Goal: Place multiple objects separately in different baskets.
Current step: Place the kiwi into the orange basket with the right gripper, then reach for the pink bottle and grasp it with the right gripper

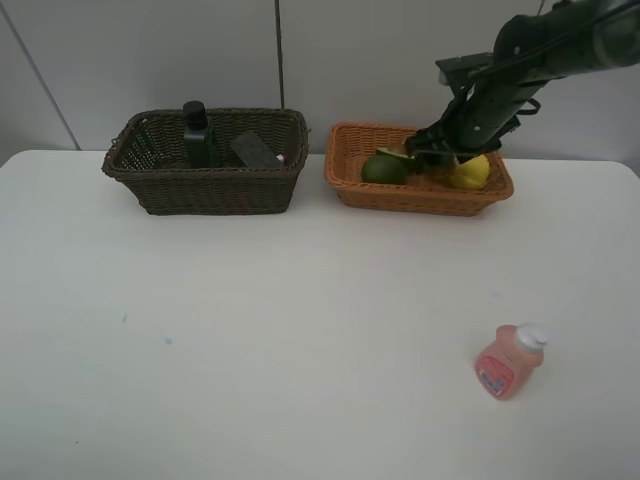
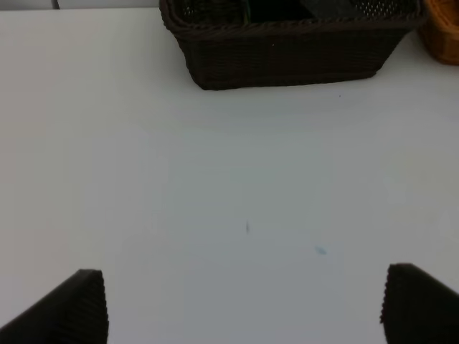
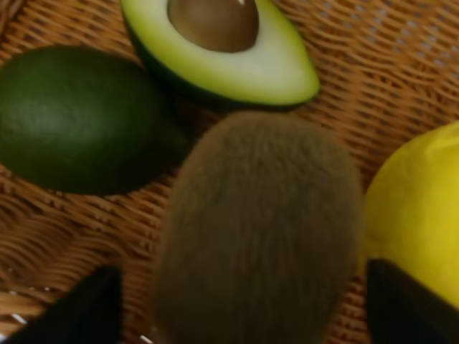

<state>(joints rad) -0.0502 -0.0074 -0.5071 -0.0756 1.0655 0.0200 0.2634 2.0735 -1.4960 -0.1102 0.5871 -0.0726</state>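
Note:
My right gripper point(image 1: 440, 156) is down inside the light orange basket point(image 1: 400, 196), and it stands open. In the right wrist view a brown kiwi point(image 3: 258, 229) lies between its fingers point(image 3: 86, 308) with a small gap on each side. Around the kiwi on the wicker point(image 3: 373, 57) are a whole green avocado point(image 3: 79, 118), a halved avocado point(image 3: 222, 50) and a yellow lemon point(image 3: 419, 215). The dark brown basket point(image 1: 205, 190) holds a dark green pump bottle point(image 1: 199, 135) and a black eraser point(image 1: 256, 150). A pink white-capped bottle point(image 1: 510, 362) lies on the table. My left gripper point(image 2: 244, 308) is open over bare table.
The white table point(image 1: 250, 340) spreads in front of both baskets, which stand side by side near its back edge against the wall. In the left wrist view the dark brown basket point(image 2: 287, 50) lies ahead, with a corner of the orange basket point(image 2: 445, 36) beside it.

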